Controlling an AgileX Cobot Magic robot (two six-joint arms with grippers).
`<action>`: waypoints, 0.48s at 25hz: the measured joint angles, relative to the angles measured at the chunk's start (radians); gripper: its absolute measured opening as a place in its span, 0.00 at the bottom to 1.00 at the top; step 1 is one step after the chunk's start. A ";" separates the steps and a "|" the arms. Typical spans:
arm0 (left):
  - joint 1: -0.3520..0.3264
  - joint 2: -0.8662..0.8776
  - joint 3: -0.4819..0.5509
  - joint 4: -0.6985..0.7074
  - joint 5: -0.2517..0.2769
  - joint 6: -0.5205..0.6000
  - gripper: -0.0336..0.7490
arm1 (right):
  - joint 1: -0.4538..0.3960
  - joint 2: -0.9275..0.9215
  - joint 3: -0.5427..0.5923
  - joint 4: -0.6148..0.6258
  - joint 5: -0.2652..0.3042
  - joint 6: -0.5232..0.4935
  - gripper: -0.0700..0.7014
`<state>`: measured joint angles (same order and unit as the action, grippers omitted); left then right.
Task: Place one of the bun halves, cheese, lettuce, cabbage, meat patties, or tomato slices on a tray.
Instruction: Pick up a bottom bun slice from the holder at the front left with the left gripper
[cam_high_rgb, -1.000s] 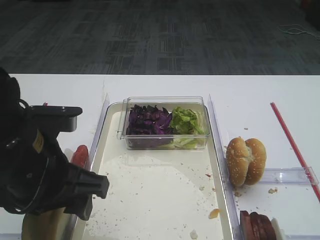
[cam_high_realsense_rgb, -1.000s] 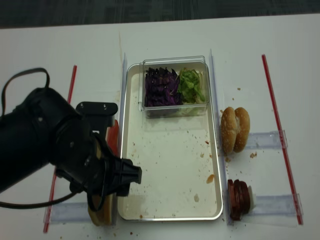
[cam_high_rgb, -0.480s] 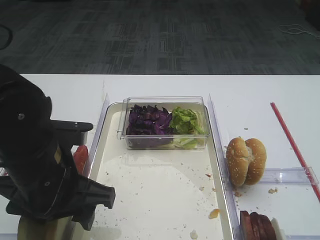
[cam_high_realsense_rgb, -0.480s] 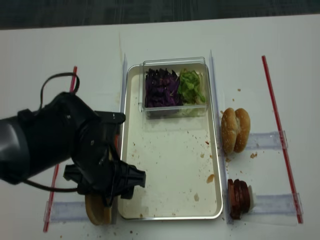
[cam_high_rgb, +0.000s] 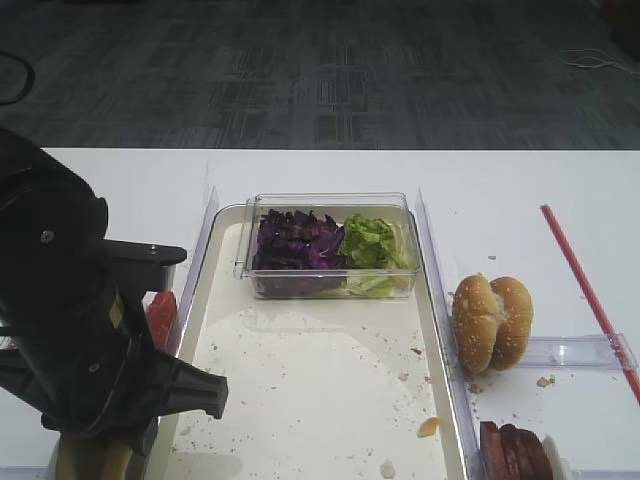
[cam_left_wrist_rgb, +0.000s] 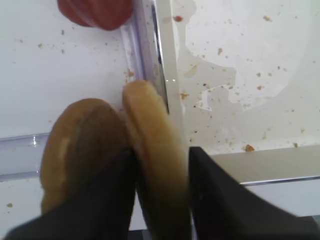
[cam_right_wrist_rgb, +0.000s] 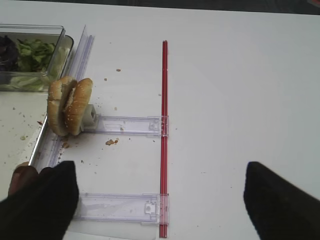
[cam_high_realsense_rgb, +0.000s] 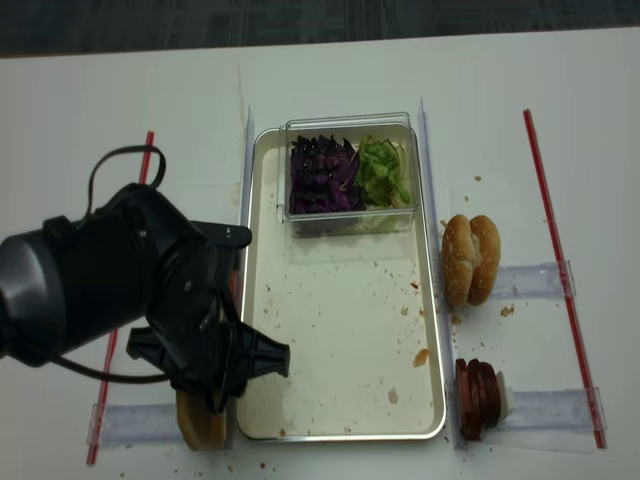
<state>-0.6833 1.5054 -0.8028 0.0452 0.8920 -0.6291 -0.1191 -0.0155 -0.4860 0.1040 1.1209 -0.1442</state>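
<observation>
Standing on edge just left of the long cream-white tray (cam_left_wrist_rgb: 240, 165), the golden-tan round bun half (cam_left_wrist_rgb: 155, 150) sits pinched between the left gripper's (cam_left_wrist_rgb: 162, 192) narrowed jaws, upright presumably for easy gripping; the right gripper's (cam_right_wrist_rgb: 160, 197) stand wide.

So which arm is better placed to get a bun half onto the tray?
Left: its end effector straddles a bun half right beside the tray. The right one hangs above bare table.

Glossy crumb-speckled tray (cam_high_rgb: 300, 400); clear plastic box (cam_high_rgb: 330, 285); matt bun halves (cam_left_wrist_rgb: 150, 145).
</observation>
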 joint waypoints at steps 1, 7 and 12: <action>0.000 0.000 0.000 0.000 0.000 0.000 0.33 | 0.000 0.000 0.000 0.000 0.000 0.000 0.99; 0.000 0.000 0.000 0.023 0.006 -0.020 0.16 | 0.000 0.000 0.000 0.000 0.000 0.000 0.99; 0.000 0.000 0.000 0.028 0.006 -0.021 0.14 | 0.000 0.000 0.000 0.000 0.000 0.000 0.99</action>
<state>-0.6833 1.5054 -0.8028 0.0728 0.8982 -0.6501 -0.1191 -0.0155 -0.4860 0.1040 1.1209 -0.1442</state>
